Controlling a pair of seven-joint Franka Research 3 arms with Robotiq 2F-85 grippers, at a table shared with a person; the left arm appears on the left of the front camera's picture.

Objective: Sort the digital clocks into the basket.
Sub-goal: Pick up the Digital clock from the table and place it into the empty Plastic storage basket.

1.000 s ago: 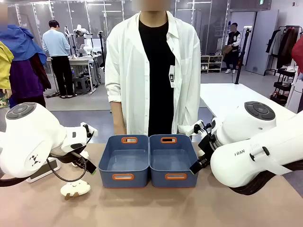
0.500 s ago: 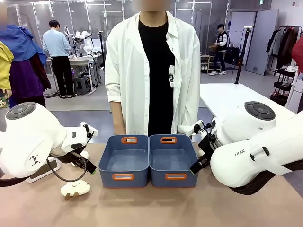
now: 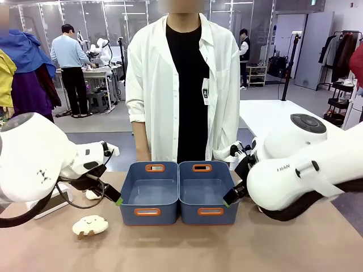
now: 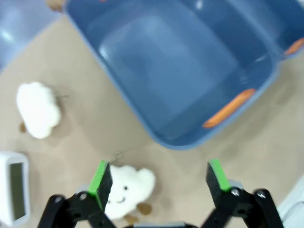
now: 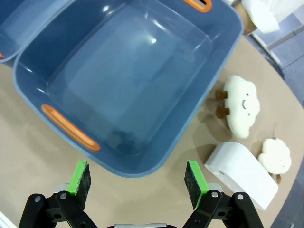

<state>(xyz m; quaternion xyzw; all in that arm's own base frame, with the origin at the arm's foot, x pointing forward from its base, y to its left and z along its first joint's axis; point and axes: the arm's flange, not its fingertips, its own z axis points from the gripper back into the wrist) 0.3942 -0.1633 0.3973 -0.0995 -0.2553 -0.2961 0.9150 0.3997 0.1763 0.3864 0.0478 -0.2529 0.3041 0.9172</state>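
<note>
desk [image 3: 170, 249] | centre: left basket [image 3: 129, 214] and right basket [image 3: 188, 214] side by side, person [image 3: 181, 85] behind | left: near toy [image 3: 89, 225], far toy [image 4: 38, 109], left clock [image 4: 12, 192] outermost | right: third toy [image 5: 241, 105], fourth toy [image 5: 274, 154], right clock [image 5: 240, 173] beside them

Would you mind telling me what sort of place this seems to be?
Probably a robotics lab: a white left arm and right arm share a table with blue baskets, a workbench stands behind, and glass partitions line the back.
</note>
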